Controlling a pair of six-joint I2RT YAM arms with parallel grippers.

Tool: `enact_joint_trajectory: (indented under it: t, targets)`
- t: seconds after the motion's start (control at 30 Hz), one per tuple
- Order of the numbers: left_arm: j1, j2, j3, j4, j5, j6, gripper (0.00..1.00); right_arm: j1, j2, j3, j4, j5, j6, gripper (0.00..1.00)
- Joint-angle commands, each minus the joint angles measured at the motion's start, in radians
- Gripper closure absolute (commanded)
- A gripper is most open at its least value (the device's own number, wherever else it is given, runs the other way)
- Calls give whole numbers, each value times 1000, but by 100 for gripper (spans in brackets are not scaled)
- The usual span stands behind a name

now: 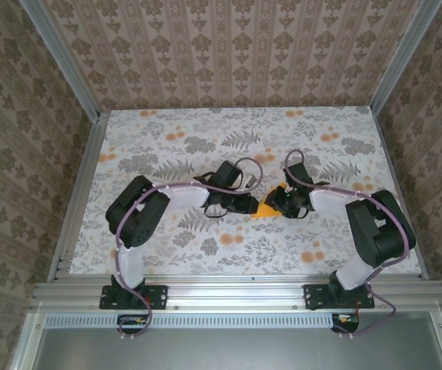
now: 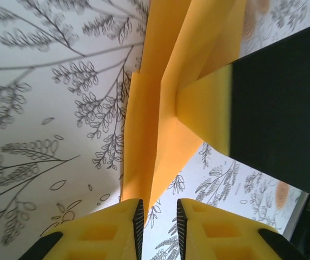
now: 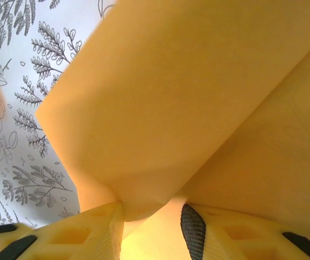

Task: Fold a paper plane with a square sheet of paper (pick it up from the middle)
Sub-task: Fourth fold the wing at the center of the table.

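Paper first: orange sheet (image 1: 264, 210), creased and partly folded, lies just right of centre in the overhead frame, seen against the flower-printed tabletop (image 1: 167, 146) and set between the two tools. Whether it lies flat or is raised, cannot tell. Left tool (image 1: 245, 208) reaches it from the left and right tool (image 1: 276, 203) from the right, both tips at the paper. In the left wrist view, folded layers run from top centre to the bottom of the frame, with one long crease down the middle. The lower tip ends just above the left tool's yellow fingers (image 2: 111, 227). Those fingers stand slightly apart with printed tabletop showing in the slot between them, nothing pinched. At mid right of that frame, a yellow finger (image 2: 203, 114) of the right tool, on its black body, bears on a flap of the sheet. In the right wrist view, the paper funnels down to bottom centre, where the right tool's fingers (image 3: 90, 235) stand part open around it, a wide gap between them. Leaf print shows along the left edge.
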Motion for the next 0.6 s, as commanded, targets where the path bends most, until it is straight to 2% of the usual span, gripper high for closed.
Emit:
enact_joint_trajectory:
  t: [0.0, 0.17, 0.57]
  targets:
    - [6, -54, -39, 68, 6, -48, 74, -6, 107, -43, -168, 175, 45, 59]
    - [-4, -42, -56, 127, 13, -69, 74, -5, 152, -36, -197, 182, 77, 59]
    - [-38, 19, 7, 33, -34, 9, 80, -7, 207, -34, -228, 190, 136, 63]
